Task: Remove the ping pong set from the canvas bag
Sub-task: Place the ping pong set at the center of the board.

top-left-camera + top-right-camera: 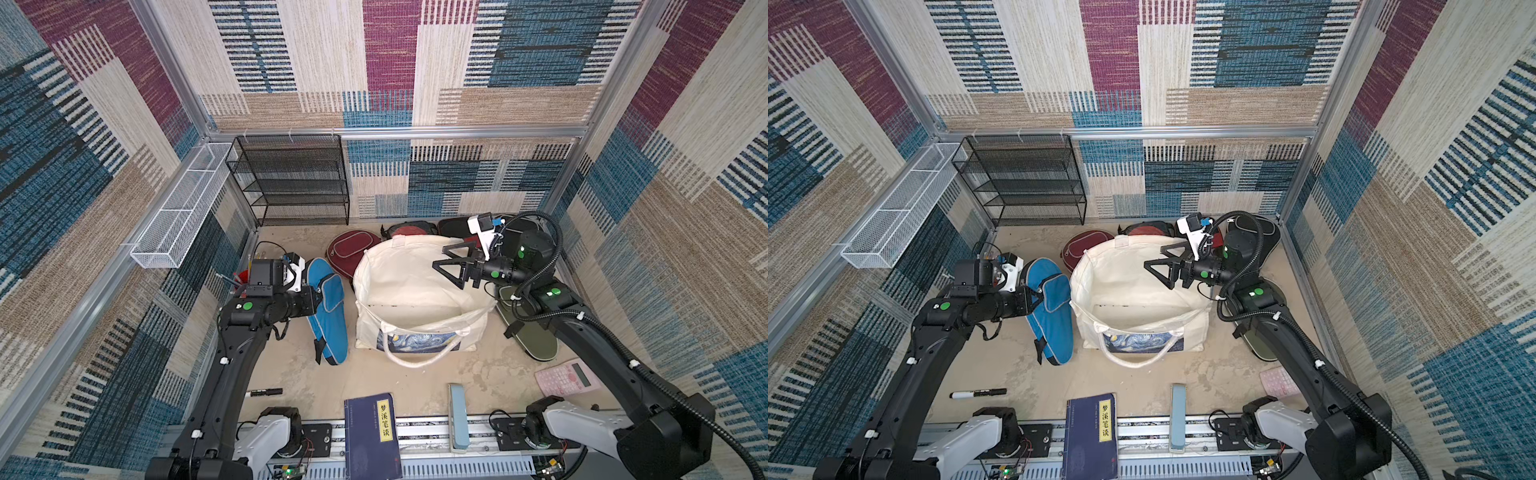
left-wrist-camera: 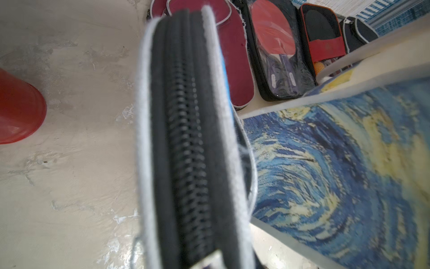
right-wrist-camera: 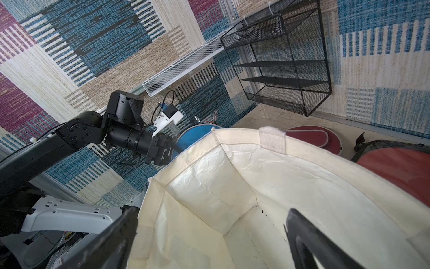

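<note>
**Outside the canvas bag (image 1: 376, 270): the blue paddle case (image 1: 332, 320)**

My left jaws pinch the blue paddle case, tilted on edge at the canvas bag's 9 o'clock. My right jaws hang spread above the bag's open mouth. On the table (image 1: 415, 382), a maroon case (image 1: 353, 249) lies at the bag's 11 o'clock and an olive green case (image 1: 536, 338) at 3.

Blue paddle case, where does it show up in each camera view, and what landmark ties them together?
Top view: blue paddle case left of the canvas bag.
Top view: case again left of the bag.
Left wrist: case fills the centre, zipper edge on; bag beside it.
Right wrist: blue sliver of case behind the bag's rim.
Shared landmark: the canvas bag.
</note>
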Tool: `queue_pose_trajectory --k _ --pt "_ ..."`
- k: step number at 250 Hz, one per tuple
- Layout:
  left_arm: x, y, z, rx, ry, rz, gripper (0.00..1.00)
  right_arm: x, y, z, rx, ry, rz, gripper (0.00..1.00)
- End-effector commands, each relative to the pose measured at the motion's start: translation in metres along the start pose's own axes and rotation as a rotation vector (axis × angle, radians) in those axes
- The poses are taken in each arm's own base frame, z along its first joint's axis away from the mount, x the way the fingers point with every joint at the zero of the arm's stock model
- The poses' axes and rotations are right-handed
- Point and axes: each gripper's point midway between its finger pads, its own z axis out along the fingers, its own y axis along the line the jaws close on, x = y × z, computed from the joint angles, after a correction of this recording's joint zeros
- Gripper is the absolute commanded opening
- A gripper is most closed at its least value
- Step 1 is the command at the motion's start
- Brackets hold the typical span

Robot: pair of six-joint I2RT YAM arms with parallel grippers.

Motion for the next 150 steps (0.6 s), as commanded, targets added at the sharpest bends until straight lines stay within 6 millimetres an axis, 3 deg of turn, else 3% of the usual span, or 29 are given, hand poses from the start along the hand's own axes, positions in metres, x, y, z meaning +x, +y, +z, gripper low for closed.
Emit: queue_pose_trajectory --k 1,96,150 --pt "-0.02 0.002 0.01 0.016 -0.057 0.002 0.0 -0.003 0.001 0.002 -0.009 -0.001 -0.007 0.99" --pt "-0.004 0.029 0.053 -0.007 0.054 -0.062 0.0 -0.003 -0.007 0.008 -0.002 0.022 -0.002 0.99" --pt "0.012 0.054 0.065 -0.111 0.117 -0.087 0.33 -0.003 -0.008 0.01 0.0 0.028 -0.001 0.99"
